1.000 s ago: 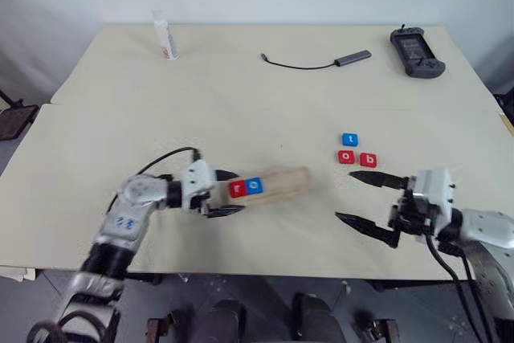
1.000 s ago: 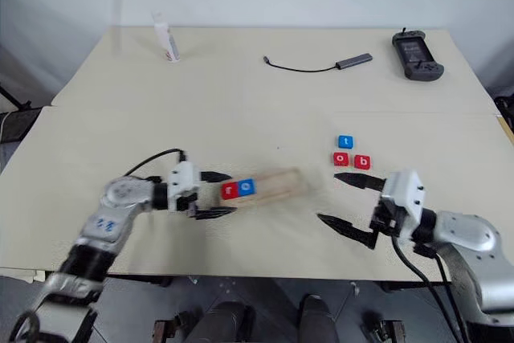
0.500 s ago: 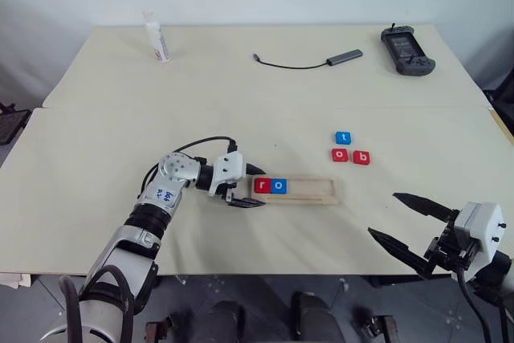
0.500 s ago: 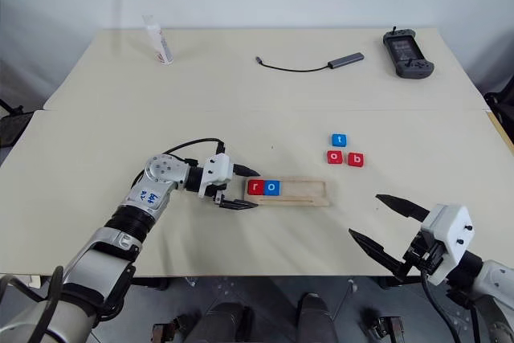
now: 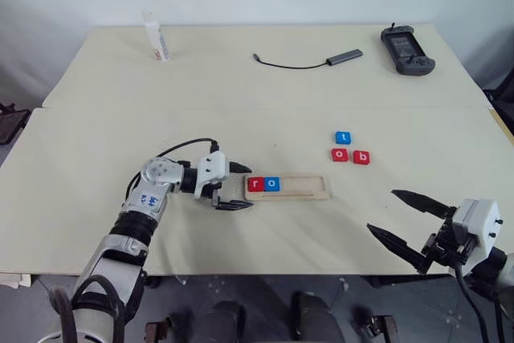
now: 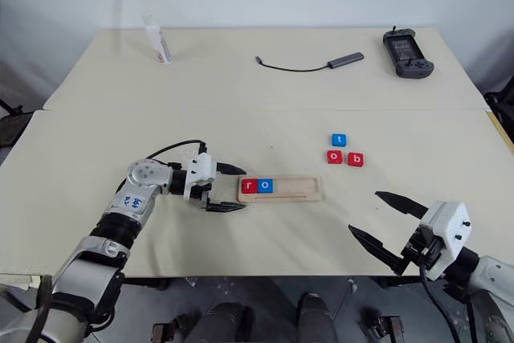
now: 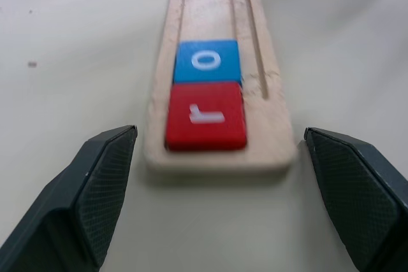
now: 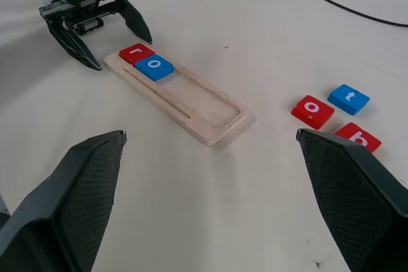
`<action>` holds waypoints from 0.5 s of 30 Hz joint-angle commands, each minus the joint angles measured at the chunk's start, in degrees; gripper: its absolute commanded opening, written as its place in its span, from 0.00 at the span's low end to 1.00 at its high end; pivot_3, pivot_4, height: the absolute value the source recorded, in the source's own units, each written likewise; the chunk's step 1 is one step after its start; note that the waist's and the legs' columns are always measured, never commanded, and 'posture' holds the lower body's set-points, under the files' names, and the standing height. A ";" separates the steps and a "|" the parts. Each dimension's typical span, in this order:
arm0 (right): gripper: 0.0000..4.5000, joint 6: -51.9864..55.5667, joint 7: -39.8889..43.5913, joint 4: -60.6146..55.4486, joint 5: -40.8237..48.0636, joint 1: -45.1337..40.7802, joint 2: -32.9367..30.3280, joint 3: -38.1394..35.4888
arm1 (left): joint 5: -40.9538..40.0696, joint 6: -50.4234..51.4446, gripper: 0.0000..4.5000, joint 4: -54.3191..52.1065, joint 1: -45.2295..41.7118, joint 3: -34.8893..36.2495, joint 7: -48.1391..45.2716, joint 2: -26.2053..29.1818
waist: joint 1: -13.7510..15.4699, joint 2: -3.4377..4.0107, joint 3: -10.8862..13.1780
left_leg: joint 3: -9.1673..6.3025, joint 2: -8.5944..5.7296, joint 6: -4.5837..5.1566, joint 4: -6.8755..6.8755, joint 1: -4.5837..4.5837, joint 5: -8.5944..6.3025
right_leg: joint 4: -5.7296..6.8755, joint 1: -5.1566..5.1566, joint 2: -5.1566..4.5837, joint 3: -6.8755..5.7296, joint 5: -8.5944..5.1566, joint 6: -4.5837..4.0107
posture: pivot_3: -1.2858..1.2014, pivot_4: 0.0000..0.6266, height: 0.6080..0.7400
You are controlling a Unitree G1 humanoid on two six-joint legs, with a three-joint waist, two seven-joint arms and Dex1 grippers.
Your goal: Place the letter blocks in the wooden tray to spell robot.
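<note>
flat square red r tile (image 7: 205, 114), glossy, in grooved pale-wood tray (image 7: 265, 49)

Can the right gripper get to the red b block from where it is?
Probably yes: the open right gripper has only bare table between it and the red b block.

Even, bright light falls from above; shadows on the desk (image 5: 241, 102) stay soft, and the left wrist view blurs up close.
</note>
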 commanded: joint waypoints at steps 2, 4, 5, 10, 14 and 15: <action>1.00 -1.82 -0.71 0.40 -0.20 1.08 0.68 -2.24 | -3.77 -2.28 0.99 -2.82 3.52 4.18 -1.68 2.82 | -0.04 0.00 0.00 | -0.01 -0.01 0.00 0.00 0.00 0.00 | 0.00 0.00 -0.01 0.00 0.00 0.00 | 0.52 0.24 1.00; 1.00 -3.64 -2.19 1.42 -0.94 2.43 2.13 -5.18 | -6.96 -3.29 0.99 -4.13 6.28 7.24 -3.09 4.61 | -0.13 0.00 0.00 | 0.00 0.02 -0.01 0.00 0.00 0.00 | 0.00 -0.02 0.01 0.01 0.00 0.00 | 0.52 0.24 1.00; 1.00 -4.31 -3.02 2.03 -0.84 3.06 3.03 -6.53 | -8.16 -3.22 0.99 -5.10 7.57 8.38 -3.35 5.21 | -0.10 0.00 0.00 | 0.00 0.03 -0.01 -0.02 -0.01 0.00 | 0.00 -0.04 0.01 0.00 0.00 0.00 | 0.52 0.24 1.00; 1.00 -10.02 -5.22 6.36 -2.26 7.23 8.05 -12.03 | -10.25 -5.72 0.99 -9.35 13.14 13.29 0.47 6.31 | 0.38 0.00 0.00 | -0.06 -0.06 0.01 -0.03 0.00 0.00 | -0.04 0.03 -0.09 0.00 0.00 -0.01 | 0.52 0.24 1.00; 1.00 -13.56 -6.89 9.28 -4.10 7.66 10.15 -12.46 | -14.69 2.15 0.99 -16.08 17.37 14.67 0.26 6.73 | 0.03 0.01 -0.01 | -0.09 -0.06 0.03 -0.03 0.01 0.00 | -0.03 0.06 -0.08 0.01 0.00 -0.01 | 0.52 0.24 1.00; 1.00 -13.63 -7.01 9.52 -4.24 7.51 10.24 -11.79 | -14.95 2.81 0.99 -17.66 18.48 14.87 0.82 6.65 | -0.03 0.03 -0.02 | -0.09 -0.05 0.03 -0.04 0.01 0.00 | -0.02 0.06 -0.08 0.02 0.00 -0.01 | 0.52 0.24 1.00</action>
